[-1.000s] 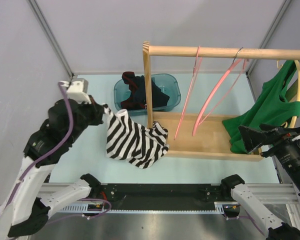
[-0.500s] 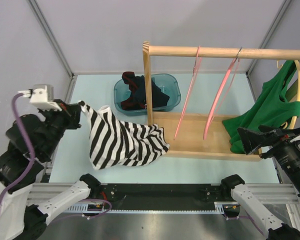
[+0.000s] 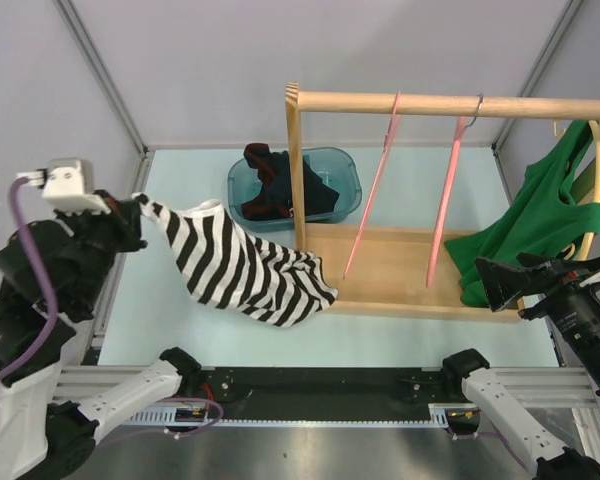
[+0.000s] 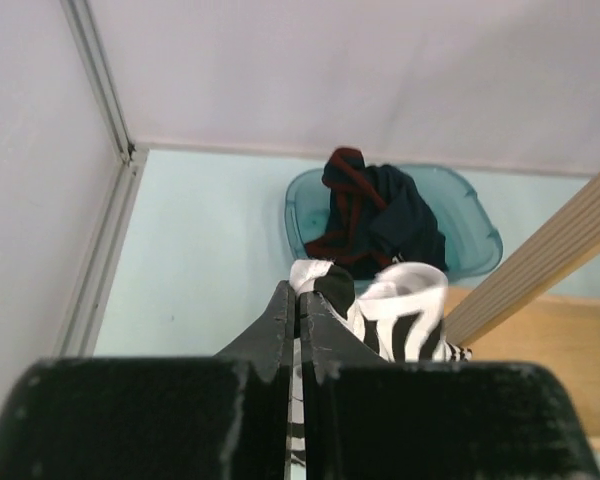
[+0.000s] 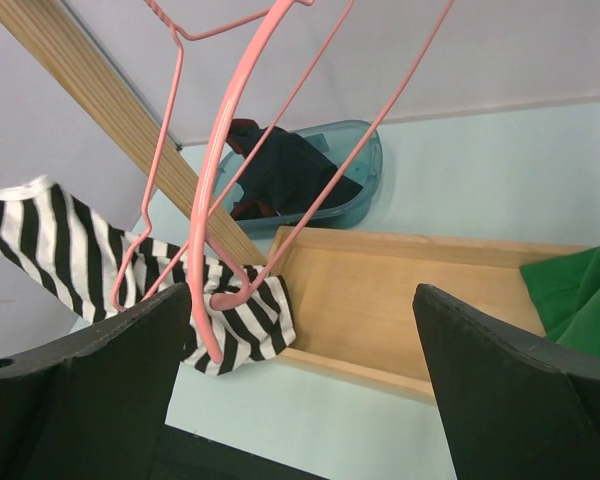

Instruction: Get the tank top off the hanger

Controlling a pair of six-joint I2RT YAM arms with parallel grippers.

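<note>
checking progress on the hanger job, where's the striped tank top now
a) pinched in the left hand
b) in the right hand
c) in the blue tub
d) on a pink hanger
a: the left hand is shut on the striped tank top, and both pink hangers hang bare.

Most of striped tank top [image 4: 410, 320] hidden behind left hand [image 4: 298, 292], green garment [image 5: 583, 287] cut off at right edge
</note>
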